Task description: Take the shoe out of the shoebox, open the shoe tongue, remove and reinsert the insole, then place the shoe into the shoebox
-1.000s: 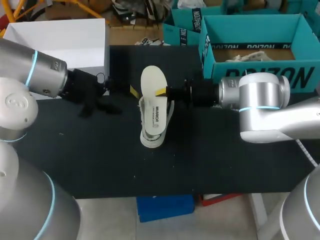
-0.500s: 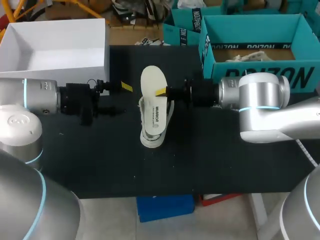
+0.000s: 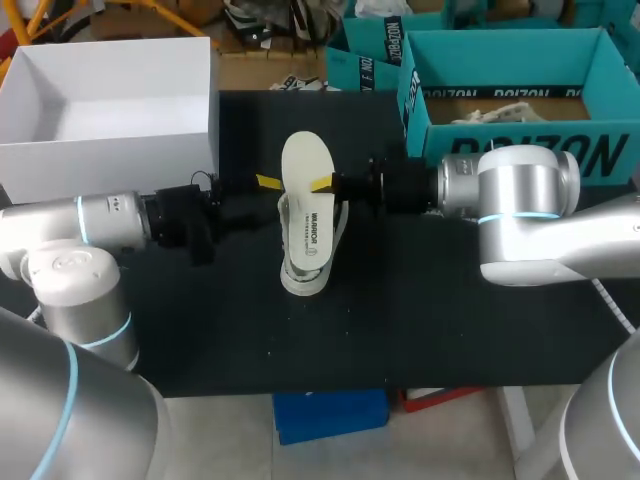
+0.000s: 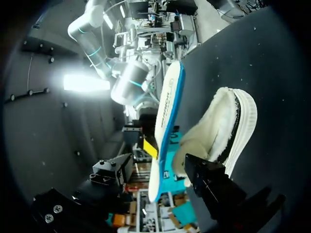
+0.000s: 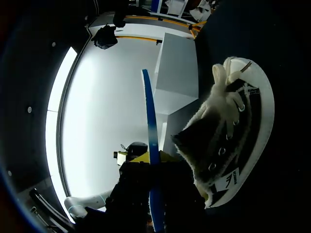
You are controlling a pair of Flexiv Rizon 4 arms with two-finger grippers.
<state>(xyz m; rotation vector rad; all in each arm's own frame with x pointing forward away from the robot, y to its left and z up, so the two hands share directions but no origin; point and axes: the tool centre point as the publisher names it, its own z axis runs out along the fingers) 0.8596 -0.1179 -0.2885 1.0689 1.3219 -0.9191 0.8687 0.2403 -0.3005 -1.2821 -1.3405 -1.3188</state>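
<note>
step: the insole (image 3: 305,165) is sitting out of the shoe (image 3: 305,262), so putting it back in looks like the step in hand.
how-to: the right hand should be tipping the insole's low end down into the shoe opening while the left hand is closing on the insole's left edge to help hold it. The insole should be going in end-first along the shoe's length, not flat from above.
watch: the fleece lining is likely dragging on the insole, so a slow feed is needed. The shoe is sitting loose on the tabletop (image 3: 420,310) and is probably going to slide if it is pushed without support.
right hand (image 3: 322,184): coming in from the tabletop's right side and clamping the insole at its right edge. The right wrist view is showing the insole edge-on, running between this hand's fingers.
left hand (image 3: 266,184): fingers spread wide, gripping nothing, hovering just beside the insole's left edge. The left wrist view is showing the insole's raised end lying between the fingers without both of them touching it.
insole position: standing tilted over the shoe, one end overlapping the opening and the other pointing toward the tabletop's far edge.
shoe position: lying mid-tabletop, opening spread.
shoebox (image 3: 110,150): sitting open at the far-left corner, well apart from the shoe.
</note>
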